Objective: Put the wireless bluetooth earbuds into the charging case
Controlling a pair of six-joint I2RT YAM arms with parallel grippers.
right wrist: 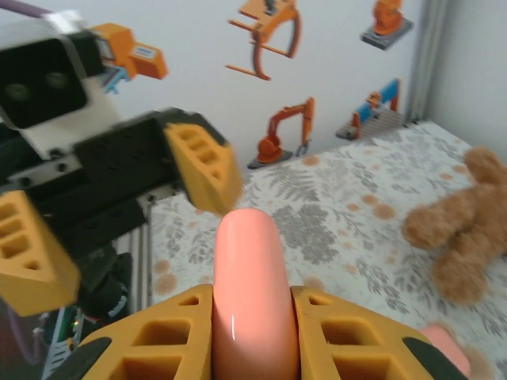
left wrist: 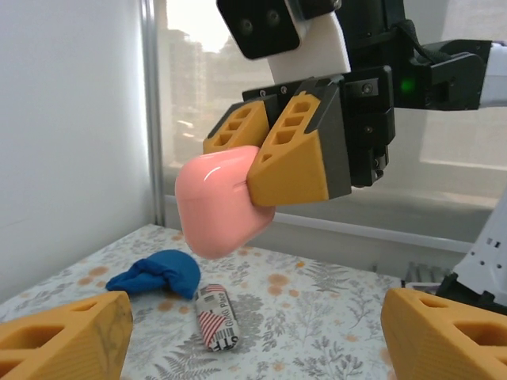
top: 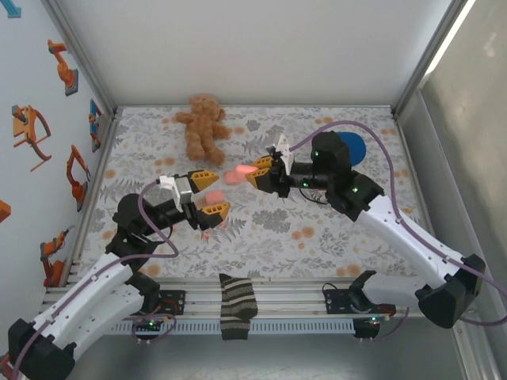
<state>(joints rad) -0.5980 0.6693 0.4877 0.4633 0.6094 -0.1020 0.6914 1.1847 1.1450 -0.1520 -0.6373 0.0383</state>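
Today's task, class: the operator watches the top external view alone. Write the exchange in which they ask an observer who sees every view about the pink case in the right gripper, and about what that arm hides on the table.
Operator: The right gripper has the pink case. Is its lid up?
Observer: In the left wrist view the case is one smooth, glossy, rounded shape, with no lid raised.
Operator: Does that arm hide anything on the table?
Observer: Yes. The left wrist view shows a small striped tube lying beside a blue cloth bundle.

pink case, brown teddy, striped sock
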